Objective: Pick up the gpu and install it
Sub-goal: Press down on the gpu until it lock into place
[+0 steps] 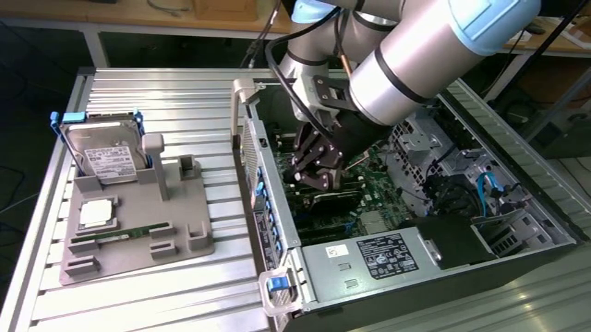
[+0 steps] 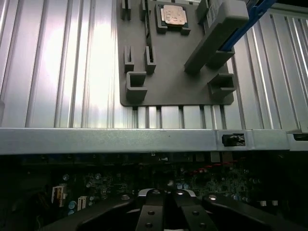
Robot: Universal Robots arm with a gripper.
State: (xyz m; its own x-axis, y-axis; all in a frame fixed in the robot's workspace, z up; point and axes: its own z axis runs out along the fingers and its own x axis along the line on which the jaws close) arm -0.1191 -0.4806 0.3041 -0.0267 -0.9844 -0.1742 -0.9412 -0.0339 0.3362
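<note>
Exterior view: the arm reaches down into the open computer case (image 1: 277, 228) lying on its side on the ribbed aluminium table (image 1: 138, 304). The gripper (image 1: 319, 176) sits low over the green motherboard (image 1: 374, 183), near the case's rear wall. Jaws drawn together; in the wrist view the 2 black fingers (image 2: 150, 211) meet at the centre over a silver metal edge (image 2: 166, 193), but what, if anything, they clamp cannot be made out.

A dark flat card, likely the gpu (image 1: 334, 200), lies just below the fingertips on the motherboard, partly hidden by the gripper. Whether it is seated cannot be told.

To the exterior view's left, well apart from the case, stands the grey parts holder (image 1: 129, 235). It carries 1 hard drive (image 1: 104, 155) upright in a blue frame, 1 CPU (image 1: 96, 214) flat, and 1 green RAM stick (image 1: 124, 232) lying along a slot.
</note>
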